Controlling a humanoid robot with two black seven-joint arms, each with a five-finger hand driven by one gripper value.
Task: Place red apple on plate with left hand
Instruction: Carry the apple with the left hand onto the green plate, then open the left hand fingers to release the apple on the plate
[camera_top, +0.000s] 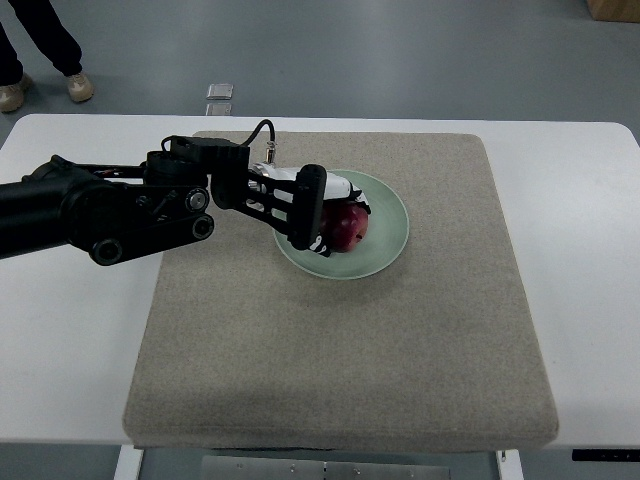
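One arm is doing all the work: the left hand (312, 208) reaches in from the left side of the table (60, 330) and its fingers are wrapped around the red apple (346, 227), which sits over the pale green plate (388, 240), toward the plate's left half. From where I stand I cannot tell whether the apple already rests on the plate or hangs just above it; the fingers hide its underside. So the carrying looks done, and what seems left is to settle the fruit, let go and draw the hand back.

The plate lies on a grey mat (380, 360) that covers most of the white table, in the mat's upper middle, well clear of every mat edge. Open mat lies all round it, with wide bare room to the left for the arm to pull away. The plate's raised rim on the left side is the one thing the fingers could catch on leaving. A person's legs (45, 45) show beyond the table's far left corner, well apart from the work.
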